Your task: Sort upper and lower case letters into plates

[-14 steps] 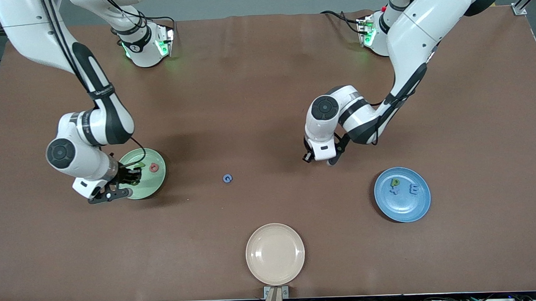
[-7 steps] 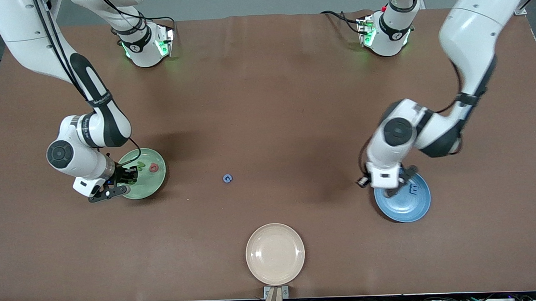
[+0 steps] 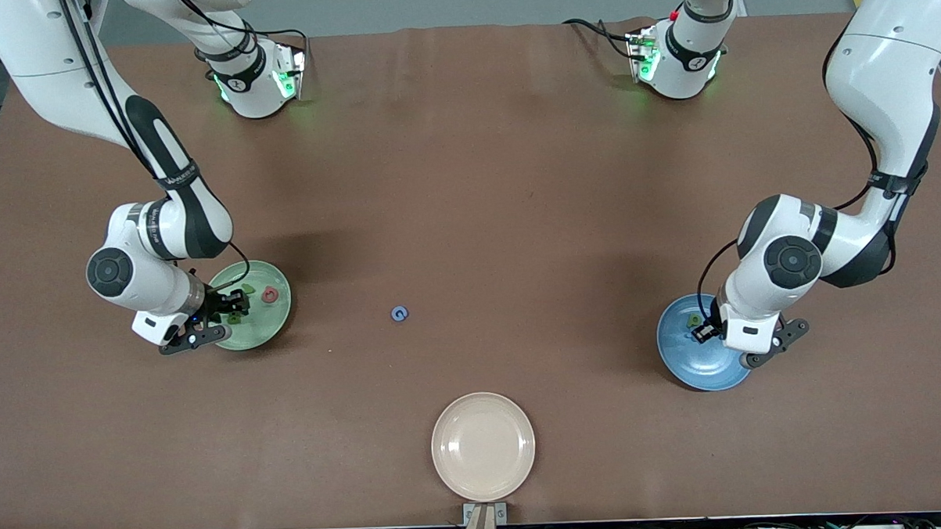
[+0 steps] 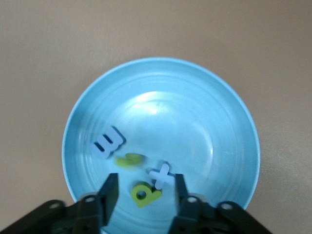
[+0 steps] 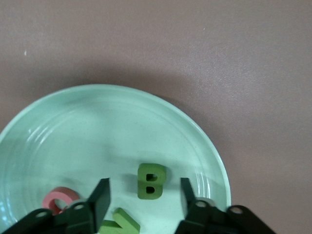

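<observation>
My left gripper (image 4: 145, 183) is open over the blue plate (image 4: 214, 122). In the plate lie a blue m (image 4: 108, 142), a blurred green piece (image 4: 129, 159), a blue x (image 4: 161, 175) and a green p (image 4: 145, 193) below the open jaws. My right gripper (image 5: 144, 189) is open over the mint green plate (image 5: 97, 122). That plate holds a green B (image 5: 151, 181) between the fingers, a green N (image 5: 119, 222) and a pinkish-red O (image 5: 59, 200). A blue G (image 3: 399, 314) lies alone on the table between the two plates.
A beige plate (image 3: 483, 446) sits at the table's edge nearest the front camera, nearer than the G. The mint plate (image 3: 273, 322) is toward the right arm's end, the blue plate (image 3: 693, 362) toward the left arm's end. Brown mat lies around them.
My left arm swung from mid-table to over the blue plate, where a fourth, green piece now lies blurred. My right gripper stayed over the mint plate, shifting only slightly.
</observation>
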{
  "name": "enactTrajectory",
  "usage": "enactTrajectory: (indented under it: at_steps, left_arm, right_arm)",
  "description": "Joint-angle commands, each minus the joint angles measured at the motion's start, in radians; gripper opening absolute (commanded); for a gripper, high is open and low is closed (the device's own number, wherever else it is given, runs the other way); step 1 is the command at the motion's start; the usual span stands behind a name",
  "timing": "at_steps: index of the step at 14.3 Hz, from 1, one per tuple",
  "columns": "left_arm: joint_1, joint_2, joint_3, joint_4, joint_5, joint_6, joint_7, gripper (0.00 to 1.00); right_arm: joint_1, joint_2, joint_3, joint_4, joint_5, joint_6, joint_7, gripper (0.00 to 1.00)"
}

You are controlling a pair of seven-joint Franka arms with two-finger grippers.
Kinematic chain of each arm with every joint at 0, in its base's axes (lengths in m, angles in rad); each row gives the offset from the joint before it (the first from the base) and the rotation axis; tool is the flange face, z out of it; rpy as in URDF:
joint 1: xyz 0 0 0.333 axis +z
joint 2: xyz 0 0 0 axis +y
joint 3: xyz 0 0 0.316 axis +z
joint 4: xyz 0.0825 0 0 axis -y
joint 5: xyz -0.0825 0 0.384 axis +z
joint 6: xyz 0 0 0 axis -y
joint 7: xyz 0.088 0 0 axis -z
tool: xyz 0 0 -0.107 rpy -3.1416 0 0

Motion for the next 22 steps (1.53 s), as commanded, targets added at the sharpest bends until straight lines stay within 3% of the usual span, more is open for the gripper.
enactTrajectory:
  at_steps: [1,4,7,11,13,16,17,20,22]
  left_arm:
    - [-0.001,-0.051,-0.009,0.012,0.006,-0.044,0.145,1.0]
    - [0.001,-0.165,-0.05,0.04,0.0,-0.136,0.236,1.0]
    - [-0.001,-0.274,-0.087,0.131,-0.104,-0.32,0.269,1.0]
    - [-0.001,-0.305,-0.164,0.349,-0.164,-0.674,0.45,1.0]
    - [0.001,-0.309,-0.182,0.396,-0.183,-0.779,0.515,1.0]
    - [-0.002,-0.403,-0.162,0.419,-0.247,-0.828,0.636,1.0]
    - [-0.013,-0.447,-0.12,0.414,-0.29,-0.827,0.686,1.0]
    - [-0.166,-0.561,0.186,0.391,-0.489,-0.848,0.844,1.0]
    - [-0.259,-0.601,0.329,0.374,-0.538,-0.907,0.927,1.0]
  right_arm:
    - [0.048,-0.029,0.019,-0.01,-0.012,-0.023,0.177,1.0]
    - [0.186,-0.037,0.019,0.016,-0.011,-0.051,0.463,1.0]
    - [0.312,-0.024,0.02,0.068,0.009,-0.042,0.673,1.0]
    - [0.453,0.089,0.017,0.199,0.029,-0.039,0.971,1.0]
    - [0.501,0.143,0.016,0.262,0.017,-0.04,1.045,1.0]
    - [0.522,0.181,0.016,0.312,0.014,-0.04,1.105,0.85]
    - [0.522,0.192,0.016,0.325,0.014,-0.04,1.115,0.81]
    - [0.528,0.218,0.01,0.355,-0.014,-0.042,1.12,0.79]
    - [0.528,0.23,0.01,0.365,-0.057,-0.04,1.122,0.75]
